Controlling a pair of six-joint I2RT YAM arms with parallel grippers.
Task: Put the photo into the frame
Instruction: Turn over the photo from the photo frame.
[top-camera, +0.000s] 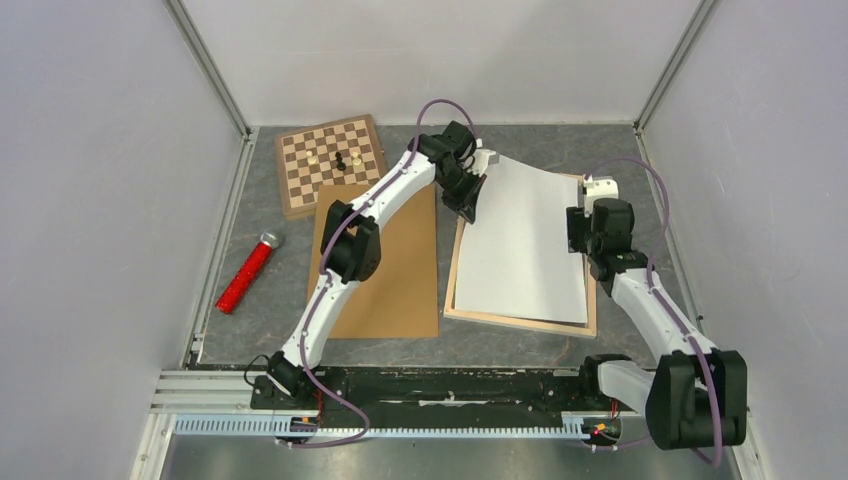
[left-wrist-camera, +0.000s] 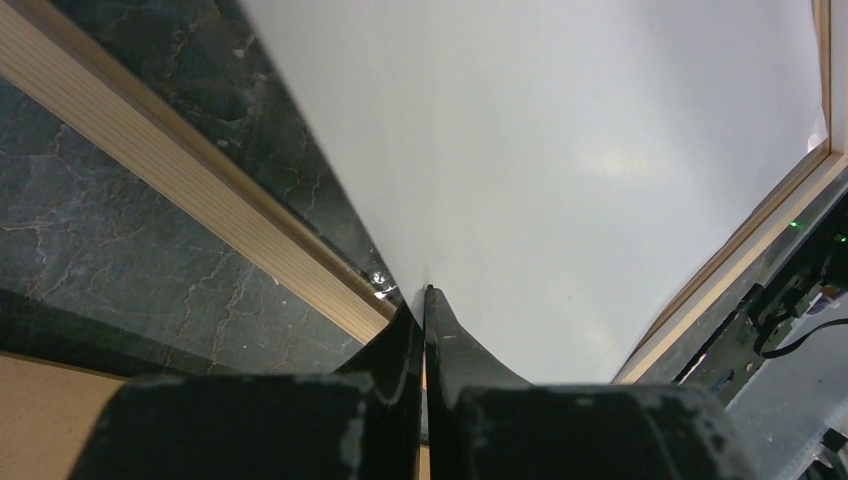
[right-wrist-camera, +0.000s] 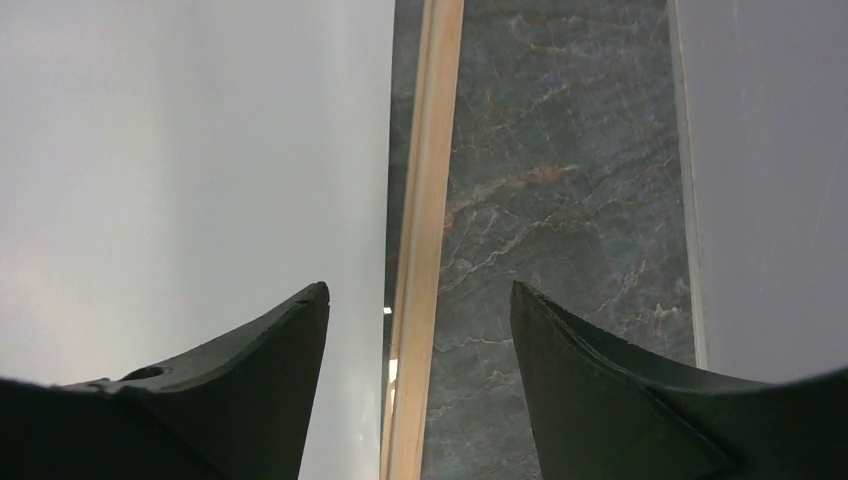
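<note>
White sheet, blank side up: the photo (top-camera: 525, 240). It lies over the frame (top-camera: 520, 322), on the right half of the grey marbled table (top-camera: 260, 330). Its far left part is raised above the frame's left bar.

- Left gripper (left-wrist-camera: 420, 300): jaws clenched on the photo's far left edge.
- Right gripper (right-wrist-camera: 418, 288): jaws released and spread at the photo's right edge. One finger is over the white sheet and the other over bare table, with the frame's right bar between them. Contact cannot be told.
- Brown backing board (top-camera: 395, 270): flat, just left of the frame.
- Chessboard (top-camera: 330, 165): far left, a few pieces on it.
- Red cylinder (top-camera: 245, 275): near the left wall.
</note>
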